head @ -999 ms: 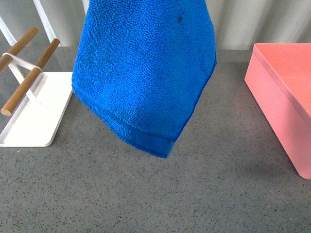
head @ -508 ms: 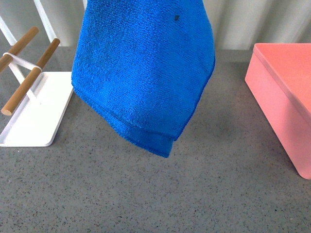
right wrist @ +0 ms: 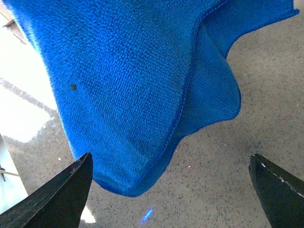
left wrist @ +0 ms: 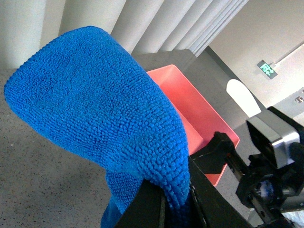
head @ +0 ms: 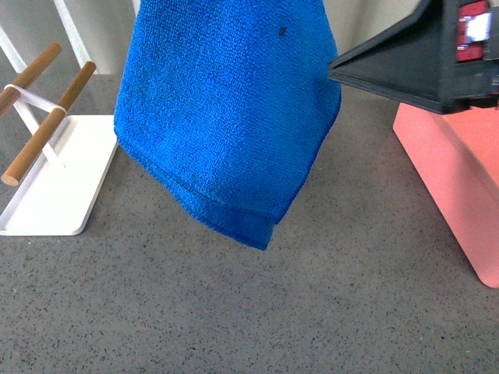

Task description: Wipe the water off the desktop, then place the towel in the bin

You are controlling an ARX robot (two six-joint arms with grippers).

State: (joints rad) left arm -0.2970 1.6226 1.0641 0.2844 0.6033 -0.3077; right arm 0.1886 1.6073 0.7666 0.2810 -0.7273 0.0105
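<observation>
The blue towel [head: 226,117] hangs folded in mid-air above the dark grey desktop [head: 257,312], its lowest corner clear of the surface. My left gripper [left wrist: 167,192] is shut on the towel [left wrist: 95,104], which drapes over its jaws; this gripper is above the front view's top edge. My right gripper [right wrist: 171,190] is open and empty, with the towel [right wrist: 133,80] hanging just ahead of it. One of its black fingers [head: 390,66] reaches in from the upper right, its tip beside the towel's edge. The pink bin [head: 460,195] stands at the right and also shows in the left wrist view [left wrist: 190,109].
A white tray [head: 54,187] with wooden bars [head: 47,125] stands at the left on the desktop. A pale ribbed wall runs along the back. The right arm's camera housing [left wrist: 273,142] shows in the left wrist view at the lower right.
My right gripper has come into the front view from the upper right, up to the towel's edge. The towel has shifted very slightly; the left gripper still holds it.
</observation>
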